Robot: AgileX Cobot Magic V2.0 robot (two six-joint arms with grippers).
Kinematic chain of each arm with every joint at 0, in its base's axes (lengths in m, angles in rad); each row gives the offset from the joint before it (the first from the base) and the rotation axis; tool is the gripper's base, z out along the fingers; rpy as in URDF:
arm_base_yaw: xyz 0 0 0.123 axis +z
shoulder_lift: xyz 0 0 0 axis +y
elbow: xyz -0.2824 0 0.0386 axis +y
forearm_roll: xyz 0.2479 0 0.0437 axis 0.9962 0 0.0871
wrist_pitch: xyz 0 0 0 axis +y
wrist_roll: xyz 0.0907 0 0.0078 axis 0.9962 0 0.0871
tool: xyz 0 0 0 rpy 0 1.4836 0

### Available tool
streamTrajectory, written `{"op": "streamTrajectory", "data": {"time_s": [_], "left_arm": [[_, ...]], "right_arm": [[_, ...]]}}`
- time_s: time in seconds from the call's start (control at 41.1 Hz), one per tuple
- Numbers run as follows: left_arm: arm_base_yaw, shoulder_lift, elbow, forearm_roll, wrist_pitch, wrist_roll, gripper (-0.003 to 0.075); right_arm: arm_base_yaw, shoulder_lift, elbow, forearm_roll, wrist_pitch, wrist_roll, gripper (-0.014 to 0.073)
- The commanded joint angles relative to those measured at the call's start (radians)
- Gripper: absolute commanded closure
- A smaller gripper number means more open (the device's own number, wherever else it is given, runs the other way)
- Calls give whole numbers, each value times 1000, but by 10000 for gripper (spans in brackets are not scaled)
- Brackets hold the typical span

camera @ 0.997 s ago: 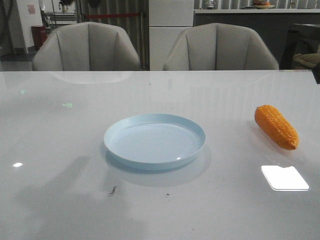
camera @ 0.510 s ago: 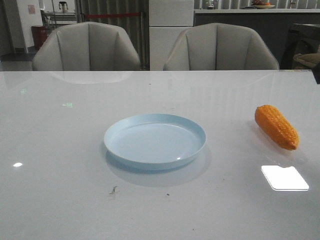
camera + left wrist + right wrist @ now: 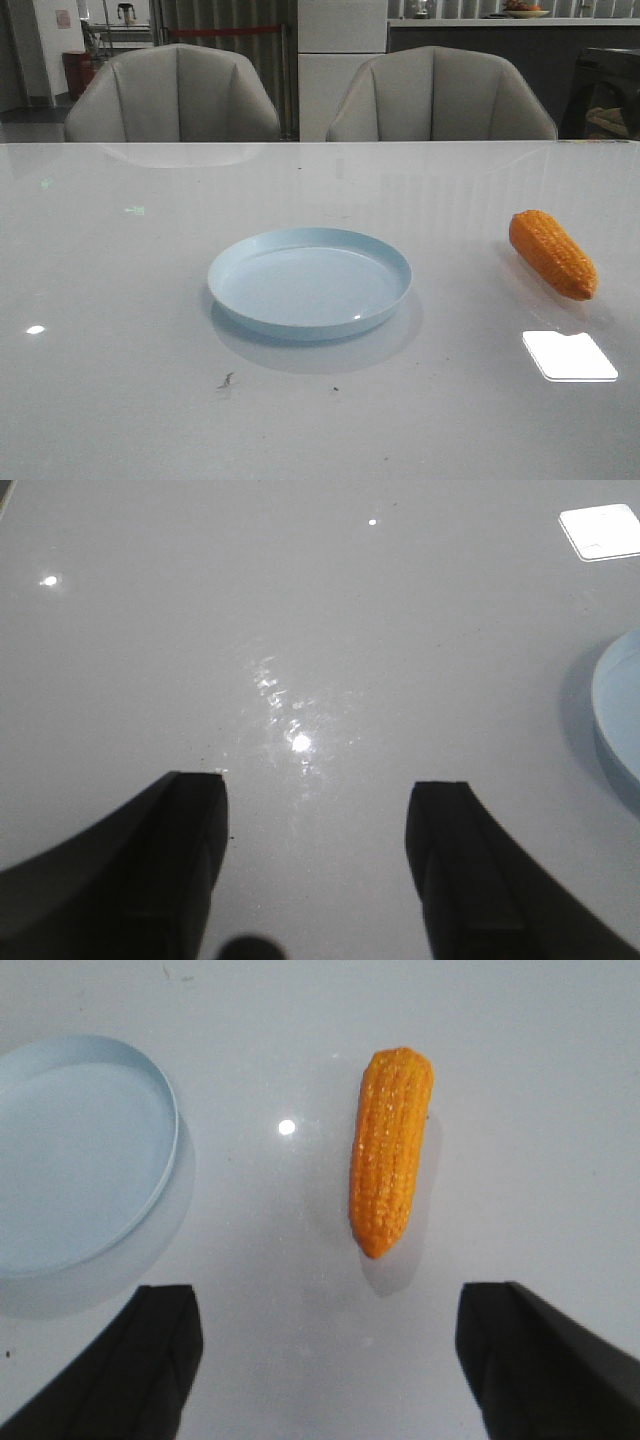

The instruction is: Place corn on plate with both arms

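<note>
The orange corn (image 3: 553,253) lies on the white table at the right, apart from the pale blue plate (image 3: 310,282) in the middle. Neither arm shows in the front view. In the right wrist view my right gripper (image 3: 330,1305) is open and empty above the table, with the corn (image 3: 391,1150) just beyond its fingertips and the plate (image 3: 150,1090) to one side. In the left wrist view my left gripper (image 3: 320,790) is open and empty over bare table, with the plate's rim (image 3: 610,715) at the frame edge.
Two grey chairs (image 3: 175,95) (image 3: 440,95) stand behind the table's far edge. A bright window reflection (image 3: 568,355) lies on the table near the corn. Small dark specks (image 3: 226,380) mark the table in front of the plate.
A soft shadow on the table at the front left has gone since a second ago. The corn and the plate have not moved.
</note>
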Motion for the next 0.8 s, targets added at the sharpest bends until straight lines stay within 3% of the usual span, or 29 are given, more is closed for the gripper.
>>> {"op": "streamTrajectory", "data": {"time_s": [0.0, 0.437, 0.778], "left_arm": [[0, -55, -4, -10, -94, -11, 267], [0, -75, -4, -10, -89, -11, 267], [0, -75, -4, -10, -83, -11, 267]], "right_arm": [[-22, 56, -116, -3, -15, -6, -30], [-49, 529, -620, -12, 224, 13, -30], [-49, 784, -861, -193, 389, 175, -30]]}}
